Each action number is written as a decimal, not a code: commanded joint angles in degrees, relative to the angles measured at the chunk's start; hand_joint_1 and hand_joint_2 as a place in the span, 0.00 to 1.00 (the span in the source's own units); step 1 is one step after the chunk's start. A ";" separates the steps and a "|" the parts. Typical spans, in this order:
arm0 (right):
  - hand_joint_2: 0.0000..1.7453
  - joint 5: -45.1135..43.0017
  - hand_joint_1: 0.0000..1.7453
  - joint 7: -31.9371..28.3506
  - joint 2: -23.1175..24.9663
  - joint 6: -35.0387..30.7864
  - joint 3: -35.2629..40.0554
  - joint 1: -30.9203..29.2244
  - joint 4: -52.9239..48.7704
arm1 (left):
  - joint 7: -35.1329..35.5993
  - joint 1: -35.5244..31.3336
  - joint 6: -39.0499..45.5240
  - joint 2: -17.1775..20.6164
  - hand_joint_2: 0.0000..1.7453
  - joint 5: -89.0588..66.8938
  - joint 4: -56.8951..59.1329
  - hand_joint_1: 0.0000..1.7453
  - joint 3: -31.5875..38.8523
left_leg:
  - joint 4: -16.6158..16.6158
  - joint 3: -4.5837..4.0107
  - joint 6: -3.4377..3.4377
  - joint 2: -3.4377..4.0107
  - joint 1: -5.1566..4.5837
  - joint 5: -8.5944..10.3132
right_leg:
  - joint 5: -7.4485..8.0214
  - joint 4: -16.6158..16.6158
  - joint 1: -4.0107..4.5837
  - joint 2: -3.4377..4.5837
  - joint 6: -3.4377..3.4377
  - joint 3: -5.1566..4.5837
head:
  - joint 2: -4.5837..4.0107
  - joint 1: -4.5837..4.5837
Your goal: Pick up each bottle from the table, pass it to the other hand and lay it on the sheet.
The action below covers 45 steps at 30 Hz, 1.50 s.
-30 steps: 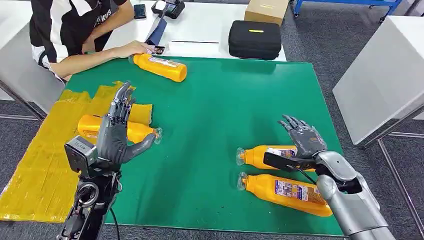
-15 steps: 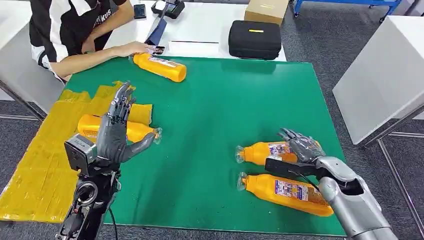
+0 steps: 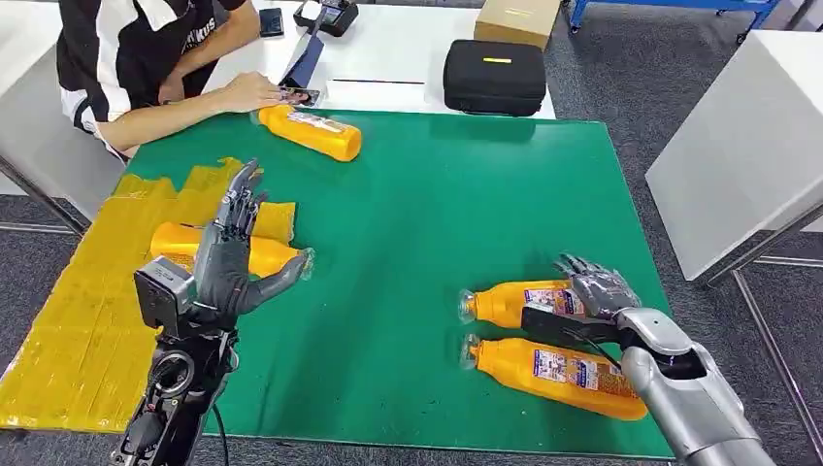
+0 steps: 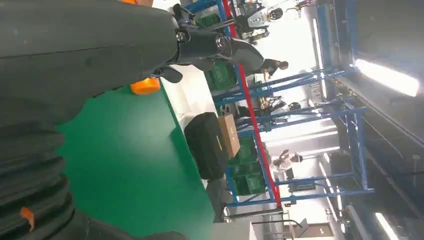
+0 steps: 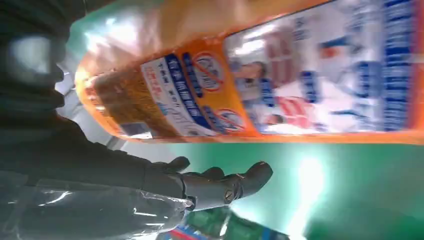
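Two orange bottles lie side by side on the green mat (image 3: 417,214) at the right: an upper bottle (image 3: 510,302) and a lower bottle (image 3: 553,374). My right hand (image 3: 592,291) lies low over the upper bottle's labelled end, fingers spread across it without closing. The right wrist view has this bottle (image 5: 280,75) close against the palm and the fingers (image 5: 220,185) stretched out beyond it. My left hand (image 3: 225,262) stands upright and open, holding nothing. Behind it an orange bottle (image 3: 175,245) lies on the yellow sheet (image 3: 78,291). Another orange bottle (image 3: 311,129) lies at the mat's far edge.
A person (image 3: 146,58) sits at the far left, one hand by the far bottle. Behind the mat a white table carries a black case (image 3: 495,76) and a cardboard box (image 3: 517,17). Another white table (image 3: 747,146) stands at the right.
My right hand has come down from above the mat onto the upper right bottle. The left hand has hardly moved. The person's hand is still by the far bottle.
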 commanded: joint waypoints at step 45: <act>1.00 2.51 1.00 -4.26 22.03 -42.87 -18.82 4.75 -19.19 | 1.90 3.60 -2.38 -0.57 1.00 -3.81 -4.00 0.00 -0.18 | -0.02 0.39 0.05 0.03 0.04 -0.13 | -0.16 0.00 0.05 0.00 -0.19 0.39 | 0.00 0.02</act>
